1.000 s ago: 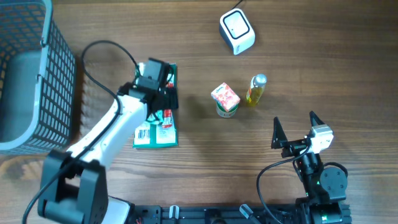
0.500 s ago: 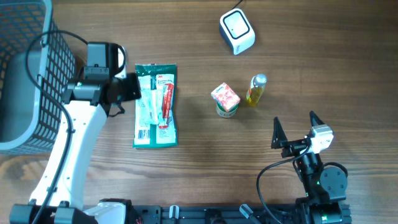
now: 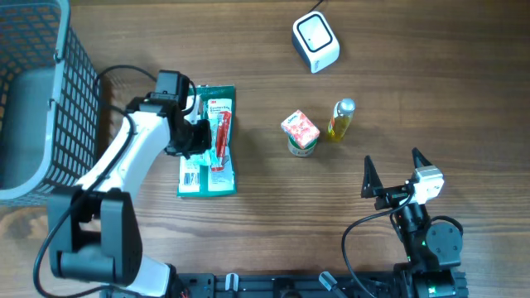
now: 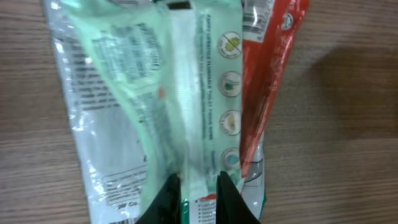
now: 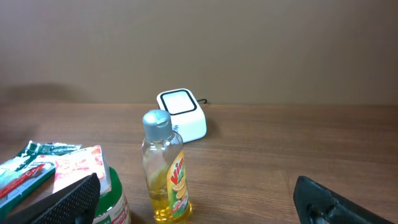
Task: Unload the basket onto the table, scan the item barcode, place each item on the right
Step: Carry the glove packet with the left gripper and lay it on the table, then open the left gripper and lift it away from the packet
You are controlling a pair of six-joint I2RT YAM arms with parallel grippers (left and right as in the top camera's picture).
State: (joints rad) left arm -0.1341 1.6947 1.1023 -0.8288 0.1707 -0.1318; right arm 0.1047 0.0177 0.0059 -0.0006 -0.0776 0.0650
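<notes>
Left gripper [image 3: 201, 137] is clamped down on the green packet [image 3: 222, 178]. The wrist view shows the two fingertips [image 4: 169, 194] nearly together with a strip of the packet's centre film pinched between them. The packet lies flat on the table [image 3: 273, 215], left of middle, just beside the basket [image 3: 74, 99] and well apart from the scanner [image 3: 315, 41] at the far edge. Right gripper [image 3: 392, 159] is spread wide, holds nothing and is parked near its base.

Step in hand, as I judge it: secure the pinch and lift.
- The grip is on thin loose film, not the contents. Lift slowly and straight up, and check that the whole packet comes with you.
- The red tube inside sits off to one side, so expect the packet to sag or swing. Don't jerk it.
- A barcode-like patch [image 3: 191, 177] shows near the packet's near-left corner, face up, but it is too small to be sure. The scanner's window seems to face up, so you probably need to turn that patch down toward it.
- Carry it high over the small carton [image 3: 301, 132] and the yellow bottle [image 3: 340, 118], which stand near the path.
- Hold the patch steady over the scanner and keep your fingers off the code.
- If the film slips, set the packet down and regrip deeper.
</notes>
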